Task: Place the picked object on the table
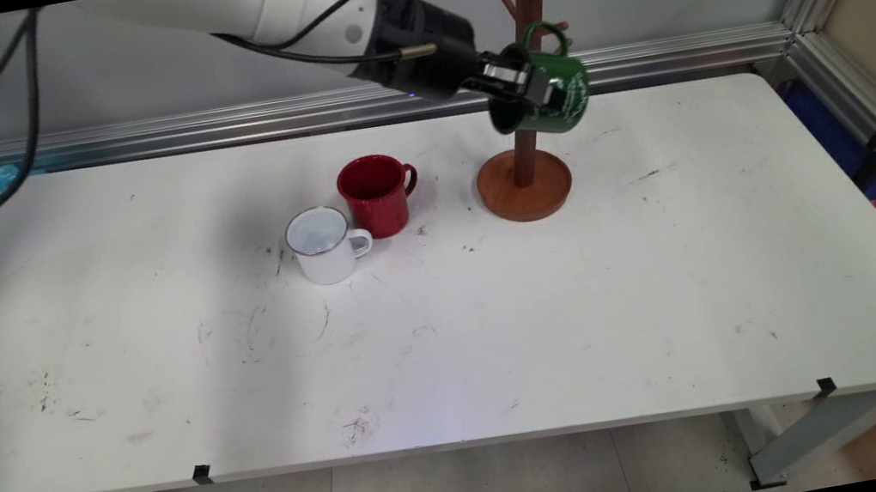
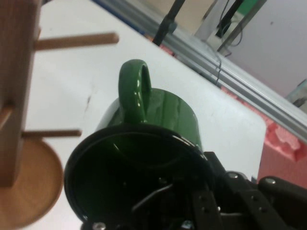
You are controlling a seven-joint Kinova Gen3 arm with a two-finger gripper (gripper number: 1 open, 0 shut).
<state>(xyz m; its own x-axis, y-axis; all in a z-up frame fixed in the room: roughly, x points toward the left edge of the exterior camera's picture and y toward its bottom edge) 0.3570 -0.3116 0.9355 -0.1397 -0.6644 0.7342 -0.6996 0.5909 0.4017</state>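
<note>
While tool-clamped (image 1: 532,89), green mug (image 1: 554,94) beside rack (image 1: 526,181)

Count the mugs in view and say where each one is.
3. The green mug is held in the gripper beside the wooden mug tree; the red mug and white mug stand together mid-table.

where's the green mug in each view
Main view: the green mug hangs tipped in the gripper, upper middle, against the wooden mug tree.
Hand view: it fills the lower centre, mouth toward the camera, handle up.
Shared landmark: the mug tree, at the hand view's left edge.
</note>
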